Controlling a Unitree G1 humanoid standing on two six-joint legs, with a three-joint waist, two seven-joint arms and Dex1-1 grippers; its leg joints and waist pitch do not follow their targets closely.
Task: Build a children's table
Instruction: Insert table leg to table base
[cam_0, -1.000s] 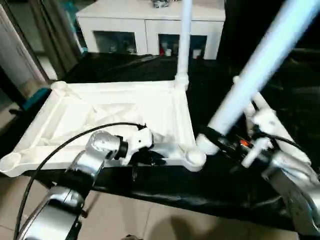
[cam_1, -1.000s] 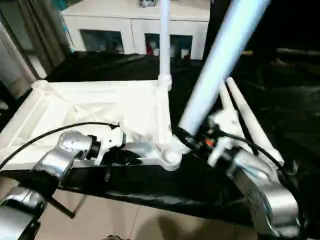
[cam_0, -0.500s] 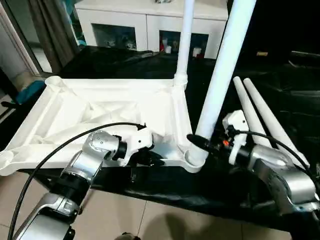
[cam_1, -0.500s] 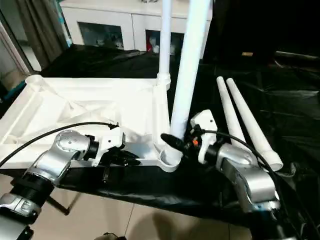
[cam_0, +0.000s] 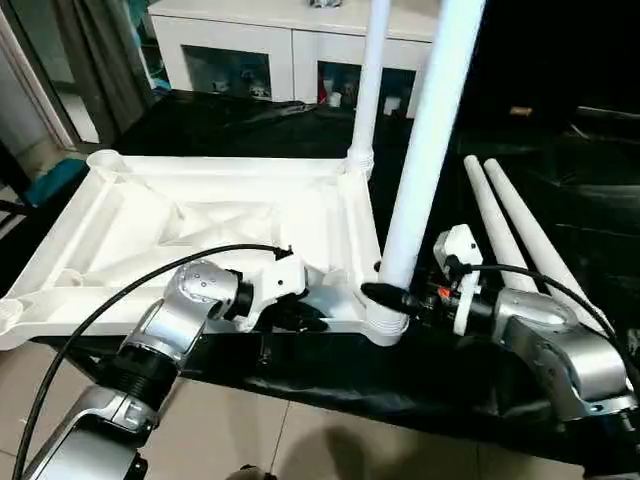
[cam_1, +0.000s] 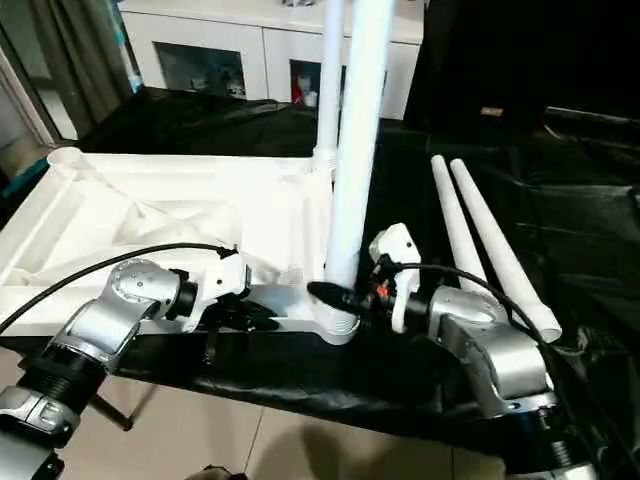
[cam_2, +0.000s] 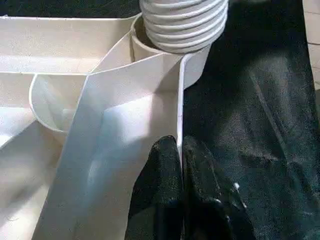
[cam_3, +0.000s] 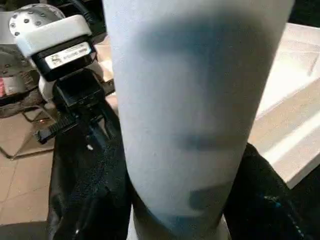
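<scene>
Right end effector (cam_0: 385, 297) clamped on leg (cam_0: 420, 160), threads entering corner socket (cam_0: 384, 322); tilt risks cross-threading. Left end effector (cam_2: 180, 165) pinches top's (cam_0: 220, 220) rim; slip lets top rotate.

Two legs (cam_0: 372, 80) stand in the tabletop's (cam_0: 200, 225) right corners; two spare legs (cam_0: 520, 235) lie right.

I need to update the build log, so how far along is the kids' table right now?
One leg already stands upright in the far corner socket of the upside-down top. In hand: the right gripper holds a second leg upright with its threaded end at the near corner socket, while the left gripper pinches the top's rim beside it. Left: seating this leg, then fitting the two spare legs lying on the black cover.
</scene>
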